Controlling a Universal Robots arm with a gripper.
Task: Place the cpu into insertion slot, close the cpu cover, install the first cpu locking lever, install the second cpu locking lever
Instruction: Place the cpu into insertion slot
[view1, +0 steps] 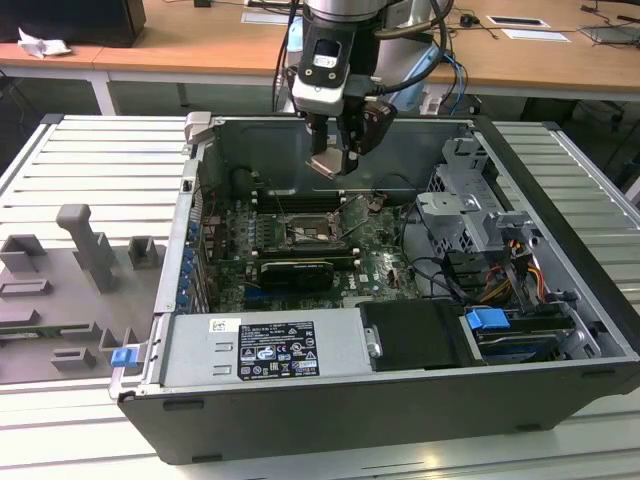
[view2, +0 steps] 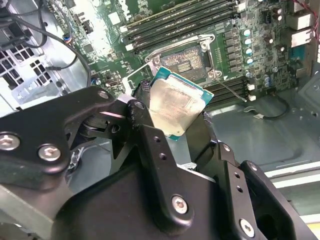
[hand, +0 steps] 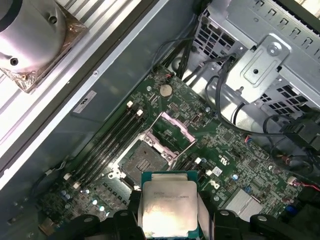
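My gripper (view1: 336, 155) hangs above the open computer case and is shut on the cpu (view1: 327, 164). In both wrist views the cpu (view2: 176, 104) (hand: 168, 205) is a pale silvery square on a green edge. It is pinched by two opposite edges between the black fingers (view2: 143, 111). It sits tilted and well above the green motherboard (view1: 375, 262). The insertion slot (hand: 143, 161) (view2: 188, 59) (view1: 310, 232) lies bare below, dark inside a metal rim. The cpu cover (hand: 172, 131) stands swung up off the slot on its hinged edge.
Long black memory slots (hand: 107, 142) flank the socket on two sides. A grey drive cage (view1: 470, 205) with cables fills the case at the exterior view's right. A labelled power supply (view1: 265, 348) lies at the front. Grey fixtures (view1: 85, 250) stand on the slatted table outside the case.
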